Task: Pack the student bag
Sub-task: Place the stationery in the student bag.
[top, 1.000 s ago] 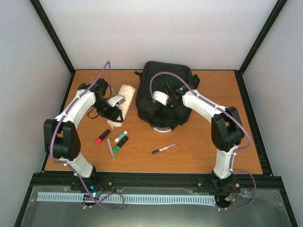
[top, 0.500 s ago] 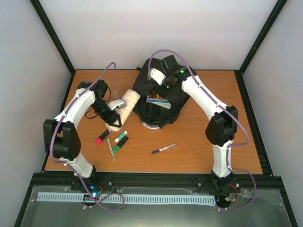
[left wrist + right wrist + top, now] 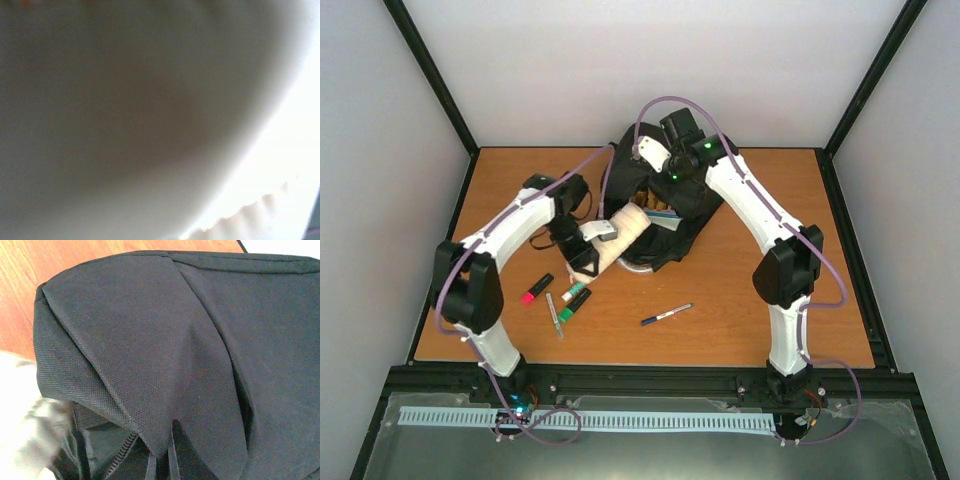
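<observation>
Right gripper, reaching far, pinches student bag — left gripper clasps roll.

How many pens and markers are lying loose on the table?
5. Clustered left: pink marker, silver pen, white-green marker, dark-green marker. Alone, centre: blue pen. The bag may hide more.

the student bag is being lifted open by the right gripper; the white roll is being carried to its mouth.
</observation>
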{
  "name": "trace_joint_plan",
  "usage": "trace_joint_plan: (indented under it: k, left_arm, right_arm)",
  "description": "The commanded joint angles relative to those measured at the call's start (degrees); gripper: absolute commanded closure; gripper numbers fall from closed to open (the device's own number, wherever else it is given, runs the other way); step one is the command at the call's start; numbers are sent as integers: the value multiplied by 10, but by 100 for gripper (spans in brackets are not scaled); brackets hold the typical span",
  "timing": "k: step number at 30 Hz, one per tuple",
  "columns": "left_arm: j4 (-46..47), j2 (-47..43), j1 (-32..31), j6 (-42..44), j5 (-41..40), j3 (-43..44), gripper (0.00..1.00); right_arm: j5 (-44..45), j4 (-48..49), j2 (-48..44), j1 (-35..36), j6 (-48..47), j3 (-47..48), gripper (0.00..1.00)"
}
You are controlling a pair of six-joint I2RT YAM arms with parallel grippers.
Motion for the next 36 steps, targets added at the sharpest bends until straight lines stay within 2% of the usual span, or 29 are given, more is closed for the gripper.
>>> trace_joint_plan:
  k: [1, 9, 11, 19, 22, 24, 29, 32, 36]
  left_arm:
    - [88, 59, -22, -88, -60, 49, 45]
    - [152, 136, -32, -250, -89, 113, 48]
    - [161, 149, -35, -276, -73, 119, 48]
    - [183, 217, -35, -369, 116, 161, 42]
    - [154, 259, -35, -340, 307, 204, 37]
    - [163, 280, -35, -365, 354, 229, 36]
    - [200, 313, -34, -431, 351, 263, 36]
    - [261, 312, -34, -526, 280, 264, 32]
    - [359, 325, -34, -660, 256, 265, 30]
  right_arm:
    - [-42, 20, -12, 0, 16, 48, 97]
    - [-80, 28, -18, -6, 44, 48, 97]
    - [-85, 28, -17, -6, 45, 47, 97]
    - [-97, 24, -15, -6, 41, 46, 97]
    - [-99, 22, -15, -7, 39, 41, 97]
    - [-98, 21, -16, -6, 37, 37, 97]
    - [-94, 17, -17, -6, 32, 34, 97]
    - [-101, 13, -21, -6, 28, 23, 97]
    - [-117, 3, -28, -2, 19, -4, 97]
